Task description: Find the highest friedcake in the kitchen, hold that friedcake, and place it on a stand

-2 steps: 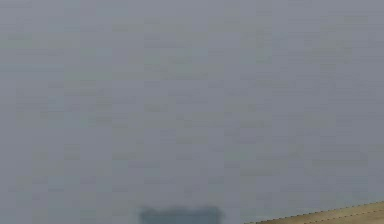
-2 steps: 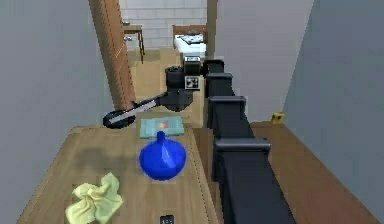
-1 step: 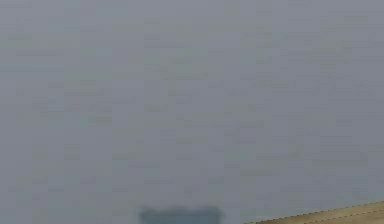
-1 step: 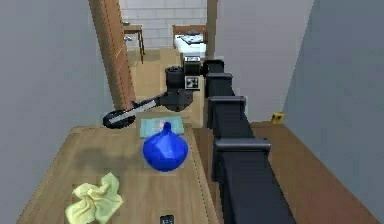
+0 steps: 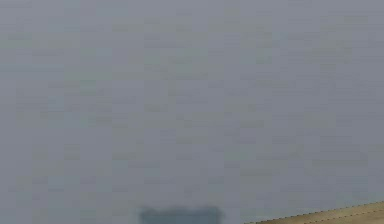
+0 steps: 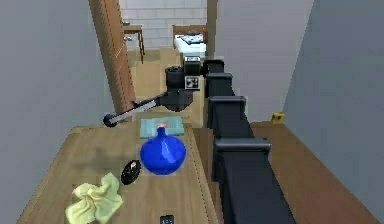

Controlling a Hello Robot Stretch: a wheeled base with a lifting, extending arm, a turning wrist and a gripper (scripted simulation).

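In the arm side view my arm rises as a dark bar from the bottom edge, over a wooden table. The gripper reaches left from its dark body, and its thin fingers end near the table's far edge by a wooden door frame. It holds nothing. On the table stand a round blue vase and, behind it, a pale blue flat thing. A small dark round thing lies left of the vase.
A crumpled yellow cloth and a dark remote lie at the table's near end. Through the doorway, a wooden table and a white bed stand in another room. The forward view faces a grey wall close ahead.
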